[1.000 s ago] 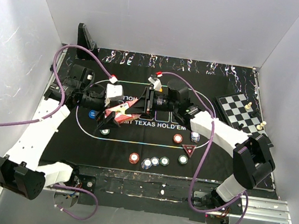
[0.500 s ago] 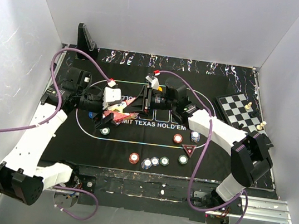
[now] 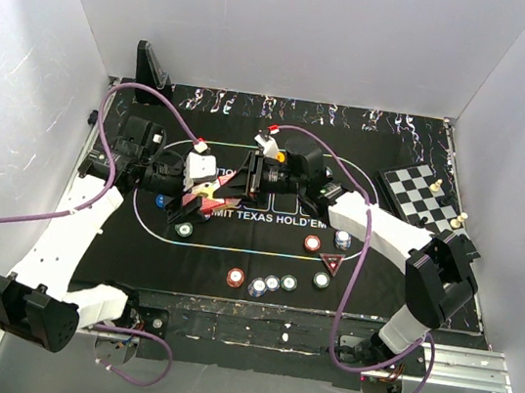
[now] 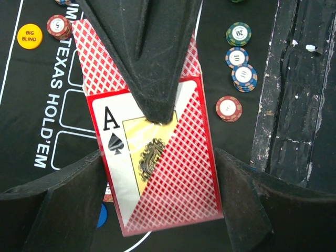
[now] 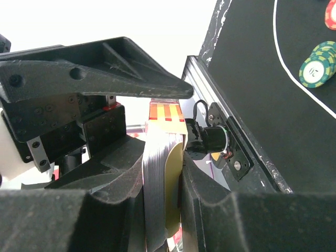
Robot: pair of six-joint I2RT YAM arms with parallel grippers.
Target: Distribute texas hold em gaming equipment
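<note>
The black rectangular mat [image 3: 225,247], printed with a white oval and "TEXAS HOLD'EM", lies beneath both grippers as the ground on which the gear gets shared out; over its middle the two arms meet nose to nose, which I judge to be a hand-off meant to peel one card away. The right gripper [image 5: 161,160] is clamped on the thick deck of red-backed paper playing cards [image 5: 155,181]; it holds the stack on edge between its pads, offered straight toward the left gripper [image 4: 159,157]. That gripper's black padded fingers [image 4: 63,205] stand just beside the two long edges of the foremost card, an ace of spades [image 4: 113,128] with a red-lattice back slanting across its lower corner; whether they already pinch it or only flank it I cannot tell. One finger of the right gripper lies over the card's upper middle, probably steadying the stack. Small round poker chips [image 3: 272,283] sit in a row on the base side of both grippers, well apart from them; the dark red triangular marker [image 3: 332,263] lies on the base side of the right gripper, near more chips.
</note>
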